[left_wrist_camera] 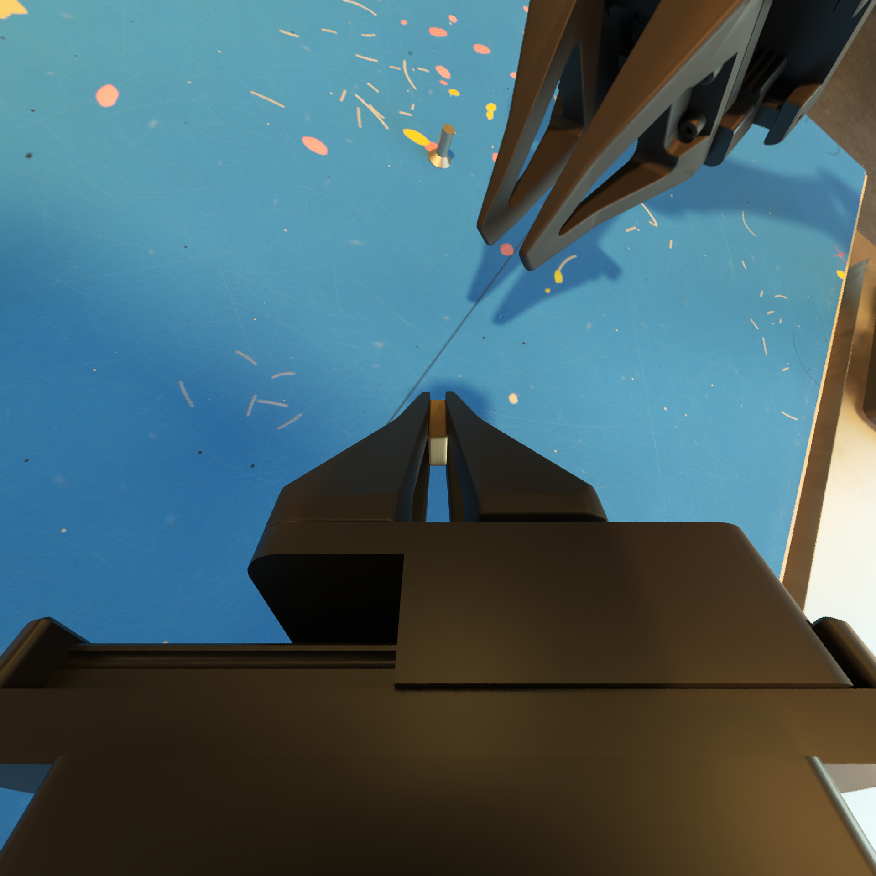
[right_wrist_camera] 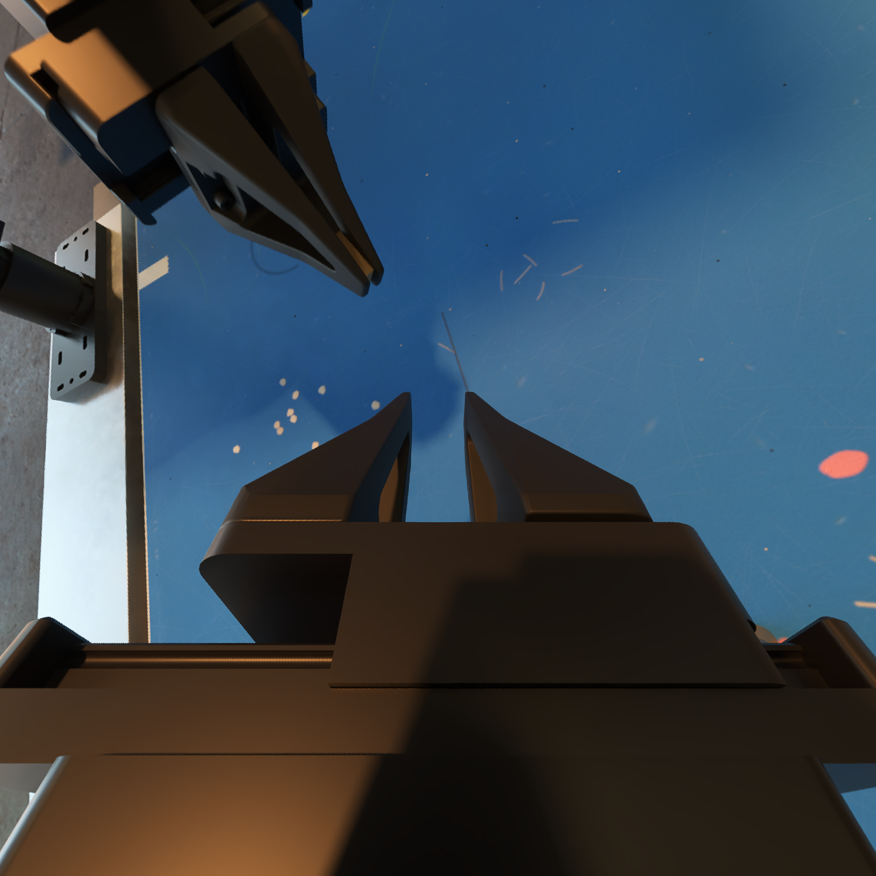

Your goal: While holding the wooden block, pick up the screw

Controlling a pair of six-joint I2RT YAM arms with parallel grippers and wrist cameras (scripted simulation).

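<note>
My left claw [left_wrist_camera: 437, 396] gripped the small pale wooden block [left_wrist_camera: 438, 438], mostly hidden between its fingers. My right claw [right_wrist_camera: 437, 393] hung open, empty. The small grey metal screw [left_wrist_camera: 442, 147] stood head-down on the blue speckled table [left_wrist_camera: 189, 284], well apart.

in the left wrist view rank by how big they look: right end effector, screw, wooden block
1. right end effector, by far the largest
2. screw and wooden block look alike; the block is partly hidden in the left end effector, so unranked

Workshop bench: scratched blue tabletop [left_wrist_camera: 189, 265] with paint splatters [left_wrist_camera: 107, 95], metal mounting plate [right_wrist_camera: 76, 313] at its edge.
</note>
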